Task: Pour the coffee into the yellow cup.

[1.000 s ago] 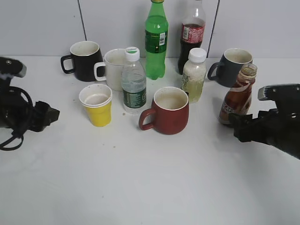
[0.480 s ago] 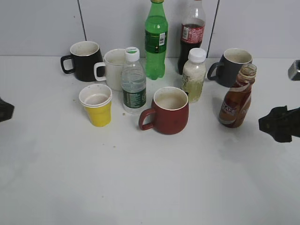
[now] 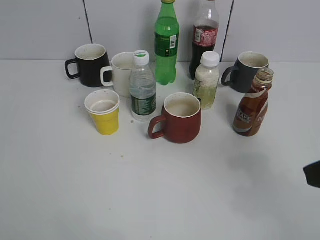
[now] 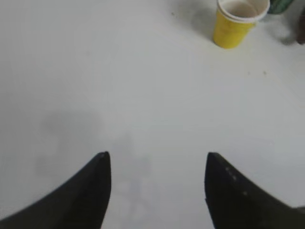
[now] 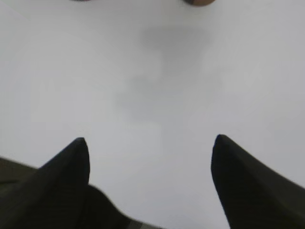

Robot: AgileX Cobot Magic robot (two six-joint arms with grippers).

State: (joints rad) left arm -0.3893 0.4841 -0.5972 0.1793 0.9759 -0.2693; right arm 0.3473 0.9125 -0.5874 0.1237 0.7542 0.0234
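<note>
The coffee bottle (image 3: 252, 107), brown with a swirl label and open clear neck, stands upright at the right of the table. The yellow cup (image 3: 103, 112) with its white rim stands at the left; it also shows at the top of the left wrist view (image 4: 235, 22). My left gripper (image 4: 156, 162) is open and empty over bare table, well short of the cup, and is out of the exterior view. My right gripper (image 5: 150, 143) is open and empty over bare table; only a dark tip of that arm (image 3: 313, 175) shows at the right edge of the exterior view.
A red mug (image 3: 178, 118) stands in the middle. Behind it are a water bottle (image 3: 142, 88), a white mug (image 3: 120, 74), a black mug (image 3: 89, 64), a green bottle (image 3: 166, 42), a cola bottle (image 3: 205, 37), a small pale bottle (image 3: 206, 80) and a grey mug (image 3: 247, 71).
Both arms have drawn back out of the exterior view, the left off the left edge and the right toward the lower right. The bottle and cup have not moved.
</note>
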